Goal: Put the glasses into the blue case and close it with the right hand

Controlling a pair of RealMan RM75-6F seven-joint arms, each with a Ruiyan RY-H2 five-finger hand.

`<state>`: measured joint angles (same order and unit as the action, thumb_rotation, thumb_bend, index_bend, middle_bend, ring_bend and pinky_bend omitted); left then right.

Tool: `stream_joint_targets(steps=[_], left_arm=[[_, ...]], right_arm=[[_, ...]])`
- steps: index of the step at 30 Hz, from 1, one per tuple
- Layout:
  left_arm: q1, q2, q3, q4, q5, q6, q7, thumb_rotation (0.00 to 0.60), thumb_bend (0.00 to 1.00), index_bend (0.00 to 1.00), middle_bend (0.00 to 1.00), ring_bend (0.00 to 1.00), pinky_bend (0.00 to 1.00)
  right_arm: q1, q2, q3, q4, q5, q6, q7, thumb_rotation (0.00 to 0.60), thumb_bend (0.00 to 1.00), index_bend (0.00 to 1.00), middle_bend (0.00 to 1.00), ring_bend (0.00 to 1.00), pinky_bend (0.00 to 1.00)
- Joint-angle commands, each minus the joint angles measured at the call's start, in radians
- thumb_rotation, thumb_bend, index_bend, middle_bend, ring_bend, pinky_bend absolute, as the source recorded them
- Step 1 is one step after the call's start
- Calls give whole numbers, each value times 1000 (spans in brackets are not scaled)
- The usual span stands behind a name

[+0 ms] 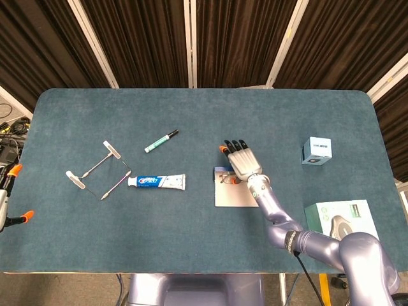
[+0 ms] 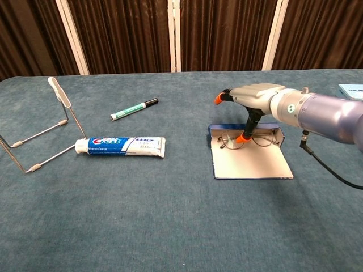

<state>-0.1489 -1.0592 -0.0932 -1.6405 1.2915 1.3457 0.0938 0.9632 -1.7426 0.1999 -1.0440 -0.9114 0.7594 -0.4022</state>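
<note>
The blue case [image 2: 216, 148] lies open on the table, pale inside, with its flat half [image 1: 233, 196] toward the near edge. The thin-framed glasses [image 2: 262, 139] lie in its far half, against the blue back wall, and show in the head view [image 1: 226, 179] too. My right hand [image 2: 256, 95] hovers over that far half, fingers stretched out flat. Its orange-tipped thumb [image 2: 244, 137] points down and touches the glasses near the bridge. From above, the hand [image 1: 243, 160] covers part of the case. Only the orange-tipped black fingers and a bit of the pale palm of my left hand [image 1: 13, 172] show, spread, off the table's left edge.
A Crest toothpaste tube [image 1: 157, 182] lies left of the case, a green marker [image 1: 160, 141] beyond it. A wire rack [image 1: 97, 171] stands further left. A small blue-white box [image 1: 316, 151] and a white-green box [image 1: 339, 218] sit on the right.
</note>
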Motion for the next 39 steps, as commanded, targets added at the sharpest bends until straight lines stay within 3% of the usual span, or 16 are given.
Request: stream_joint_targets(steps=[1, 6, 14, 19, 25, 30, 39], left_arm=[[0, 0, 0, 0, 1, 0, 1, 600, 0, 0, 0, 0, 0], [1, 0, 2, -2, 5, 4, 0, 600, 0, 0, 0, 0, 0], [1, -1, 6, -3, 13, 6, 3, 600, 0, 0, 0, 0, 0], [6, 3, 12, -12, 33, 21, 1, 600, 0, 0, 0, 0, 0], [13, 6, 20, -23, 57, 39, 2, 600, 0, 0, 0, 0, 0], [17, 6, 27, -32, 76, 51, 11, 600, 0, 0, 0, 0, 0], [21, 4, 31, -42, 85, 60, 24, 600, 0, 0, 0, 0, 0]], right_arm=[[-2, 1, 5, 13, 5, -2, -1, 600, 82, 133, 0, 0, 0], [-9, 9, 19, 11, 10, 8, 3, 600, 82, 135, 0, 0, 0], [-46, 105, -3, -167, -74, 73, 3, 600, 83, 138, 0, 0, 0], [-103, 206, -63, -359, -152, 137, -21, 600, 83, 141, 0, 0, 0], [-159, 257, -131, -457, -211, 183, -45, 600, 85, 151, 0, 0, 0], [-187, 264, -166, -475, -245, 197, -55, 600, 84, 161, 0, 0, 0], [-210, 213, -173, -403, -271, 196, -37, 600, 85, 191, 0, 0, 0]])
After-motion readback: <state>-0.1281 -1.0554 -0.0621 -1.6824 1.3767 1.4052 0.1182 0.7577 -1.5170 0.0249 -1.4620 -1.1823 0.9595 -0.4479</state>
